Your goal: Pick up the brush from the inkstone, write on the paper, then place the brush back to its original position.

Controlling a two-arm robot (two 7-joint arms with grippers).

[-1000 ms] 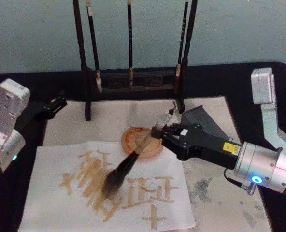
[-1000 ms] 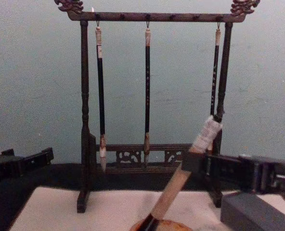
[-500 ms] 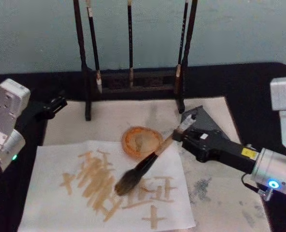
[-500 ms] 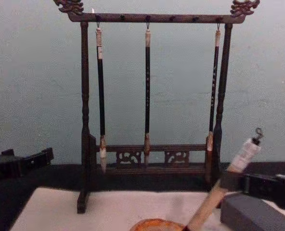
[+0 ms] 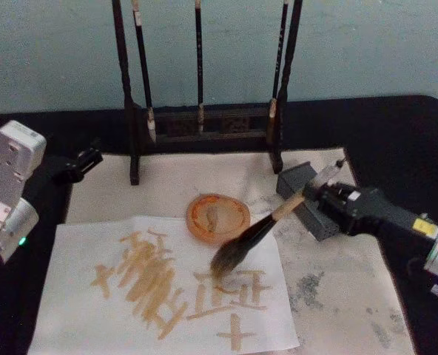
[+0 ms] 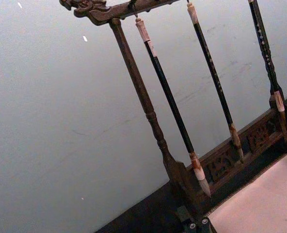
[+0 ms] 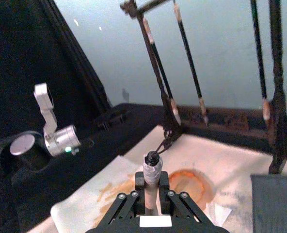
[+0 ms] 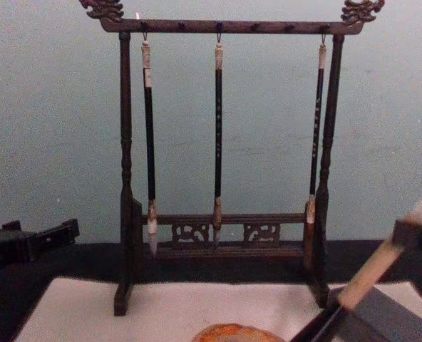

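1. Head view. The right claw (image 5: 324,194) reaches in from the right over a dark grey block (image 5: 313,219) and is clamped on the upper handle of the brush (image 5: 262,228). The brush slants down to the left. Its bushy head lies over the right part of the paper (image 5: 67,303), just beside the round orange inkstone (image 5: 198,209) and above the tan strokes; whether it touches the paper cannot be told. The left claw (image 5: 86,159) is parked at the left edge of the tabletop (image 5: 396,140).
2. Left wrist view. The dark wooden stand (image 6: 143,97) with three thin black-handled brushes (image 6: 170,99) hanging from it.
3. Right wrist view. The claw's fingers (image 7: 168,198) are closed tight on the handle just under the whitish end cap and its metal loop. Inkstone and paper lie beyond.
4. Chest view. The pale handle rises slantwise at the right into the dark claw, with the stand behind it.
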